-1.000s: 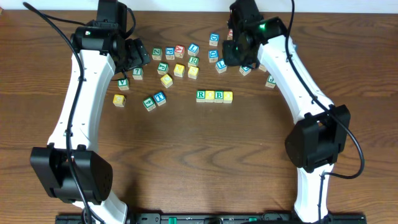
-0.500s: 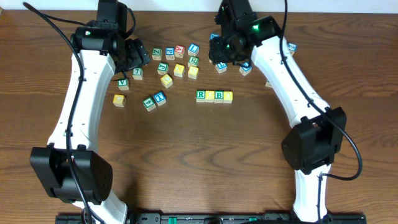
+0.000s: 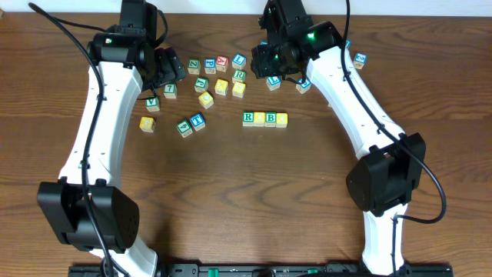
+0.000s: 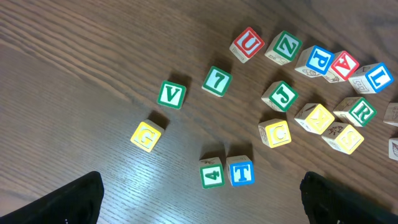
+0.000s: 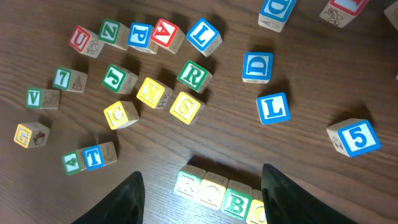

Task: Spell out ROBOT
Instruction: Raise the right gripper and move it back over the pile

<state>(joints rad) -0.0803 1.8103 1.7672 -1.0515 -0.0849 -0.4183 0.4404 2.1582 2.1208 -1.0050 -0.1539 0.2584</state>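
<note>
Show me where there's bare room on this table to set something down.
Most room: the bare wood in front of the lined-up row, between the left arm and right arm. A smaller gap lies between the T block and that row. The far side, around the loose cluster, is crowded.

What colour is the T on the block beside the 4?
Blue. The T block shows best in the left wrist view.

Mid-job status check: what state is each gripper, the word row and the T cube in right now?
left gripper: open, empty.
right gripper: open, empty.
word row: four cubes side by side, T missing.
T cube: loose, beside the 4 cube.
</note>
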